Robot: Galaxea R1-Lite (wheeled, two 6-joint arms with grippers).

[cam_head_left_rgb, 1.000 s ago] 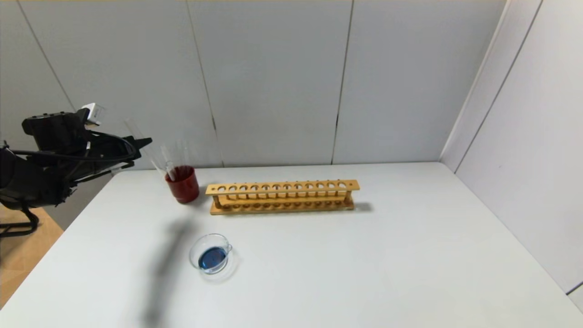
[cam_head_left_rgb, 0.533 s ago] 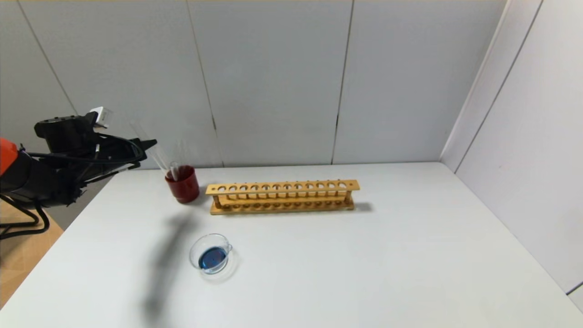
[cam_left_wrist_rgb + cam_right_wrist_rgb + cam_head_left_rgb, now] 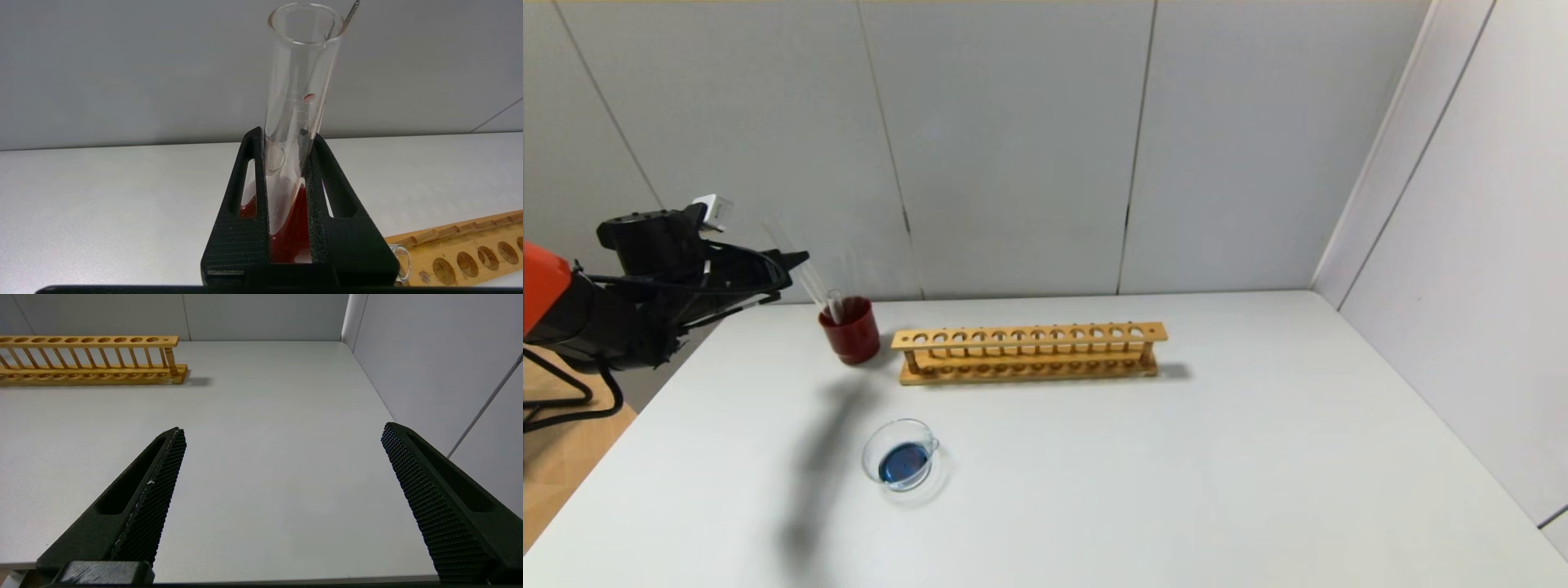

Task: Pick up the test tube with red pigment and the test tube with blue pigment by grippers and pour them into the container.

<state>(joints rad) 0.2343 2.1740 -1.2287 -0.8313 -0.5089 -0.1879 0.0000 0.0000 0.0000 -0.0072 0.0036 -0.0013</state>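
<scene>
My left gripper [image 3: 786, 266] is at the table's far left and is shut on a clear glass test tube [image 3: 805, 273]. In the left wrist view the gripper [image 3: 286, 134] clamps the tube [image 3: 300, 61] between both pads. The tube tilts, with its lower end in the dark red cup [image 3: 851, 331]. Its tip is hidden, so I cannot tell its pigment. No orange-red or teal-blue tip shows anywhere. The container [image 3: 900, 454], a low glass dish, holds blue liquid at front left. My right gripper [image 3: 282, 428] is open and empty above bare table.
A long wooden tube rack [image 3: 1027, 351] with empty holes stands to the right of the red cup; it also shows in the right wrist view [image 3: 90, 355]. Another clear tube's rim [image 3: 402, 261] shows beside the cup. Grey walls close the back and right.
My left gripper has moved a little to the right and down with the tube, whose lower end has sunk into the red cup. The dish and rack have not moved.
</scene>
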